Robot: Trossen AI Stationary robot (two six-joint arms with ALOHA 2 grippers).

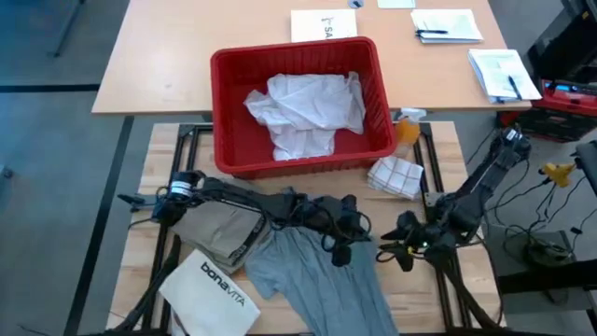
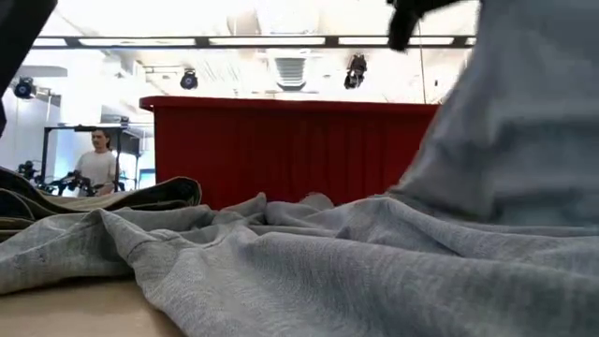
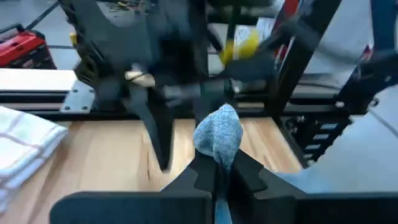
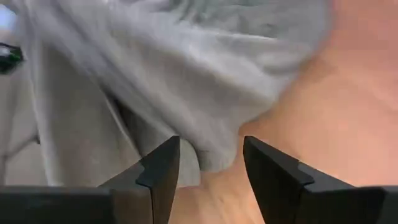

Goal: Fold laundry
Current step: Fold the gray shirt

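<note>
The grey T-shirt [image 1: 317, 275] lies spread at the table's near middle, and one part of it rises off the table [image 2: 505, 140]. My left gripper [image 1: 350, 238] reaches in from the left and is shut on a bunch of that shirt [image 3: 217, 134]. My right gripper [image 1: 387, 250] comes from the right and is open [image 4: 208, 171], its fingers standing on either side of a hanging grey edge [image 4: 211, 152]; I cannot tell whether they touch it. The khaki-tan piece [image 1: 219, 229] lies under my left arm. A white shirt [image 1: 303, 107] sits crumpled in the red basket [image 1: 233, 70]. My left gripper pinches a bunched fold of the grey T-shirt [image 3: 219, 140] between its two fingers, and a rounded wad of cloth sticks out past the fingertips. The fingers lie about level and point toward the table's right. The held part is raised, while the shirt's other end lies on the table [image 2: 281, 271].
The red basket stands at the far middle. A checked towel [image 1: 396, 175] and an orange bottle [image 1: 408, 128] are beside its right corner. The white "bonavita" bag [image 1: 210, 294] lies at the near left. Papers [image 1: 448, 23] lie on the far table. A person [image 2: 96, 168] stands in the room beyond.
</note>
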